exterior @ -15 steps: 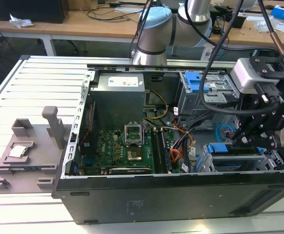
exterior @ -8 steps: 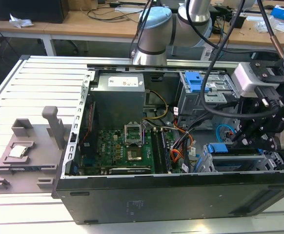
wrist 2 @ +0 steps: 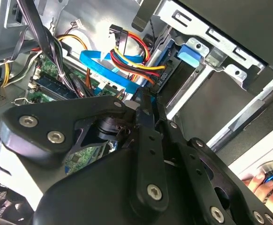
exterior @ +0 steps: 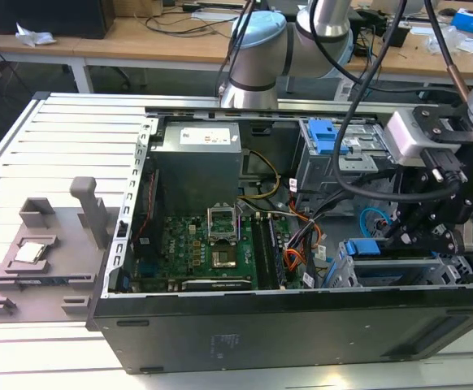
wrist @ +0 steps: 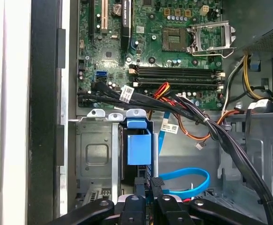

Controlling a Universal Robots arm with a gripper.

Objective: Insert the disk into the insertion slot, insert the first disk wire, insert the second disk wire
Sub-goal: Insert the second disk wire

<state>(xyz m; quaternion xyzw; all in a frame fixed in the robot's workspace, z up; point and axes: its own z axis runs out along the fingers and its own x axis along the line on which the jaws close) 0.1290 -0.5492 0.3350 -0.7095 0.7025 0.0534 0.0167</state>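
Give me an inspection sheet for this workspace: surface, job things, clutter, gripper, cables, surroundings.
Surface: slatted metal table carrying an open PC case.
Job's things: disk, with its blue caddy, sits in the slot.
Clutter: grey fixture on the table at the exterior view's left.
Gripper: gripper low at the disk's end.
Cables: blue cable looped beside the slot; coloured wires with black plug near the gripper.
Surroundings: wooden benches behind; a person's fingertips nearby.
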